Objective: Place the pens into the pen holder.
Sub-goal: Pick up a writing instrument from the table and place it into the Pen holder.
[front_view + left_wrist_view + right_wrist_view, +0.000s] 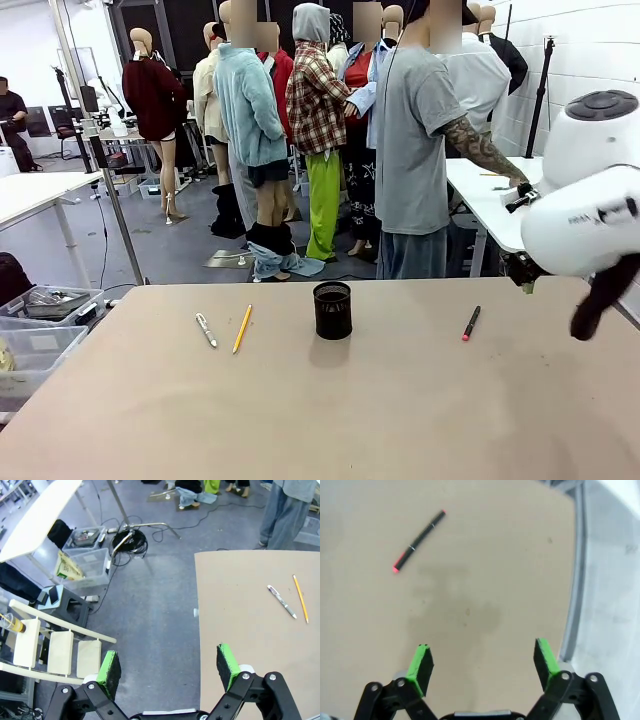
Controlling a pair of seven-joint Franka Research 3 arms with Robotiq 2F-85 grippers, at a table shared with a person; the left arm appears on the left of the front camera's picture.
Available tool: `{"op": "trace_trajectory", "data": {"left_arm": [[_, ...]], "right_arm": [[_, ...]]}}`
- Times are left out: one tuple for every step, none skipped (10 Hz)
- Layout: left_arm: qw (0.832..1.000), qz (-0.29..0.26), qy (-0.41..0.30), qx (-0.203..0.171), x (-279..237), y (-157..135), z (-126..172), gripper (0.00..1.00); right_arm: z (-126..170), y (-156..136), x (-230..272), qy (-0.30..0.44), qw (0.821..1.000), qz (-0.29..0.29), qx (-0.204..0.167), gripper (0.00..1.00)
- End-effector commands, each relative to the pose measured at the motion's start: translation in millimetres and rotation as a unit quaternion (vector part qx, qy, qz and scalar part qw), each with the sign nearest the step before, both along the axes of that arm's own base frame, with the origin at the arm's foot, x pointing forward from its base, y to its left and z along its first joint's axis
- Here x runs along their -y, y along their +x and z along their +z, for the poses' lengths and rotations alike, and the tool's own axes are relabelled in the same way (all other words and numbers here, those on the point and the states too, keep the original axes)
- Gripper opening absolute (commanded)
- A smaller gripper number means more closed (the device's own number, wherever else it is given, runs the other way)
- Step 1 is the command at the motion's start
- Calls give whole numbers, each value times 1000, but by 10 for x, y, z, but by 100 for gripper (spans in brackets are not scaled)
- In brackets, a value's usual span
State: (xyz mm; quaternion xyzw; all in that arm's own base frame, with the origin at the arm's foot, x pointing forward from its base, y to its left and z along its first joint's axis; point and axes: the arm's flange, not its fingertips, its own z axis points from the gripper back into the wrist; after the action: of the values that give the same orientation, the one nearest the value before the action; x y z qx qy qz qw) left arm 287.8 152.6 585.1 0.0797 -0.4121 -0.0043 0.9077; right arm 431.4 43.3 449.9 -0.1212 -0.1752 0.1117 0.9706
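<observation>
The black mesh pen holder stands upright mid-table. Left of it lie a white-silver pen and a yellow pencil, side by side. A black pen with red tips lies to the holder's right. In the left wrist view the white-silver pen and the pencil lie far ahead on the table; my left gripper hangs open over the table's edge and the floor. My right gripper is open above bare table, the red-tipped pen ahead at upper left. The right arm shows at the front view's right.
The tan table has its right edge close to my right gripper. Plastic bins, cables and a wooden rack sit on the floor off the table's left side. A person stands beyond the far edge, facing away.
</observation>
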Motion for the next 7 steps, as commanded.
{"op": "trace_trajectory", "data": {"left_arm": [[1000,5,-3,6,13,26,7,100],[1000,5,-3,6,13,26,7,100],[1000,5,-3,6,13,26,7,100],[1000,5,-3,6,13,26,7,100],[1000,5,-3,6,13,26,7,100],[1000,5,-3,6,13,26,7,100],[1000,5,-3,6,13,26,7,100]], "right_arm": [[20,562,-83,55,994,-83,-54,100],[-84,737,-141,69,989,-103,-76,100],[-201,910,-197,115,986,-84,-83,100],[-324,1077,-235,129,980,-119,-94,100],[-456,1239,-287,133,976,-133,-114,100],[-572,1344,-364,130,974,-135,-126,100],[-695,1411,-442,124,973,-140,-138,100]]}}
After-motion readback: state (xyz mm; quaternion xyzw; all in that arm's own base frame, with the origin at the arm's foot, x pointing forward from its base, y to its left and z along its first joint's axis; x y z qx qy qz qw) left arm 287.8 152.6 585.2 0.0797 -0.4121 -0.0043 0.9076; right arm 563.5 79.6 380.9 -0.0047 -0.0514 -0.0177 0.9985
